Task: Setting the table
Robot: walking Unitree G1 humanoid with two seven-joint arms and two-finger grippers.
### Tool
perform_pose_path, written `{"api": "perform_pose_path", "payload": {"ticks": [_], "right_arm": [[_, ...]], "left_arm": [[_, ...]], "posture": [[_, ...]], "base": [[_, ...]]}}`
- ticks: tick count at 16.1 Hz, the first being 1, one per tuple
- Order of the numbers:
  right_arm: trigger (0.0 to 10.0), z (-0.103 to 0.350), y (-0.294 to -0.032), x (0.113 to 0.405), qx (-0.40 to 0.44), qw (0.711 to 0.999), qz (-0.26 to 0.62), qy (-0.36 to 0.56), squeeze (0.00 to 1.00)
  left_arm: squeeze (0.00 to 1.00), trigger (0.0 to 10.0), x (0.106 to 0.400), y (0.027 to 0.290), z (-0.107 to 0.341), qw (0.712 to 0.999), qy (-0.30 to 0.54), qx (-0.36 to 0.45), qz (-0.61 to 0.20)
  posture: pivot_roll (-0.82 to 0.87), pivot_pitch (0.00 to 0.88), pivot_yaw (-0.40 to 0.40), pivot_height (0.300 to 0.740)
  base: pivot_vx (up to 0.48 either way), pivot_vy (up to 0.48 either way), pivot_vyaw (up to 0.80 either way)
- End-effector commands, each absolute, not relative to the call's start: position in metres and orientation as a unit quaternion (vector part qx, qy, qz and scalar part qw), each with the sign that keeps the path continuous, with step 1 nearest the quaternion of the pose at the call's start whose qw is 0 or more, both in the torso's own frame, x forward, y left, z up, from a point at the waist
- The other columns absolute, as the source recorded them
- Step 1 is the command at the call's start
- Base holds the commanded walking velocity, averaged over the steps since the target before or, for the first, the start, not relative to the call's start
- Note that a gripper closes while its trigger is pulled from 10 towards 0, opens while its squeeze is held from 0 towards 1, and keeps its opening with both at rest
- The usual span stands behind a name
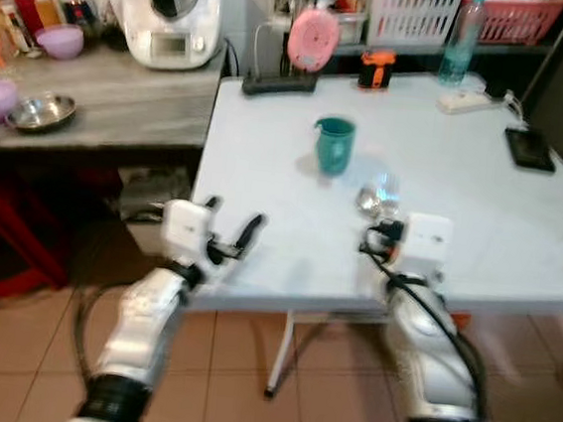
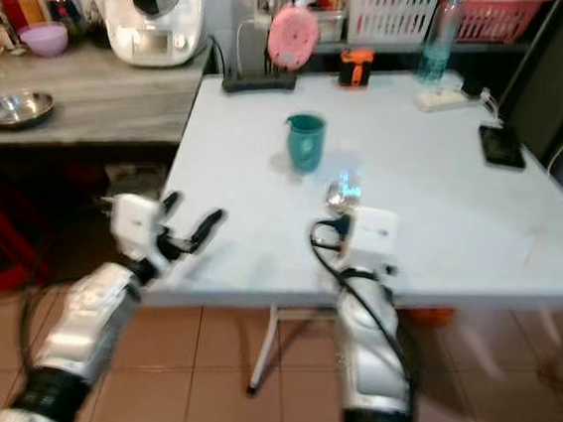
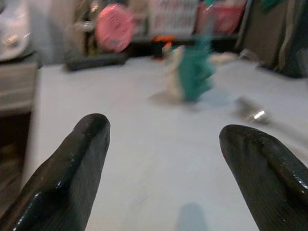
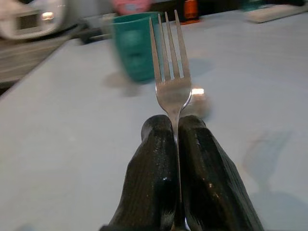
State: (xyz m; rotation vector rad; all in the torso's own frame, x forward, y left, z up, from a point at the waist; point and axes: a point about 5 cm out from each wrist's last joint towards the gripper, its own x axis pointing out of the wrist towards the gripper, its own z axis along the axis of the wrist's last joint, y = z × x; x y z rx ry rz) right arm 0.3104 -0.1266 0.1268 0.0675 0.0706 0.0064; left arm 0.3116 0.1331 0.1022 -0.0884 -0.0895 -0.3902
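Fork (image 4: 171, 77) tines stand straight out from the right gripper (image 4: 176, 126), whose two black fingers are pressed together on the handle, holding it low over the near part of the pale desk (image 1: 480, 220). Beyond the tines stands a teal cup (image 1: 334, 143), upright near the desk's middle, and between cup and gripper lies a small shiny metal thing (image 1: 375, 195), too blurred to name. The left gripper (image 1: 230, 231) hovers at the desk's near left edge with its fingers spread wide and nothing between them; its wrist view looks across the desk top toward the cup. Along the far edge sit a black power strip (image 1: 279, 84), a round pink object (image 1: 313, 39), a small orange and black item (image 1: 376, 69), a clear bottle (image 1: 460, 41) and a white power strip (image 1: 469, 101); a black phone (image 1: 530, 148) lies near the right side. To the left, a grey wooden counter (image 1: 122, 106) carries a white kitchen machine (image 1: 171, 11), purple bowls (image 1: 60, 41) and a steel dish (image 1: 40, 112).
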Motion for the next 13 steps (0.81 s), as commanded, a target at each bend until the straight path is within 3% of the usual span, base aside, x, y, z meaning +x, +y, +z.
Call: {"api": "perform_pose_path", "payload": {"ticks": [1,13], "right_arm": [[10.0,0.135,-0.128,0.312,0.028,0.999,0.003,0.017,0.00],[10.0,0.135,-0.130,0.313,0.019,1.000,0.008,0.004,0.00]], "left_arm": [[0.00,10.0,0.314,0.132,0.107,0.978,-0.054,-0.044,-0.195],[0.00,10.0,0.321,0.142,0.107,0.986,-0.053,-0.033,-0.154]], "posture": [[-0.09,0.000,0.115,0.740],[-0.08,0.000,0.115,0.740]], "base": [[0.000,0.428,0.00],[0.000,0.430,0.00]]}}
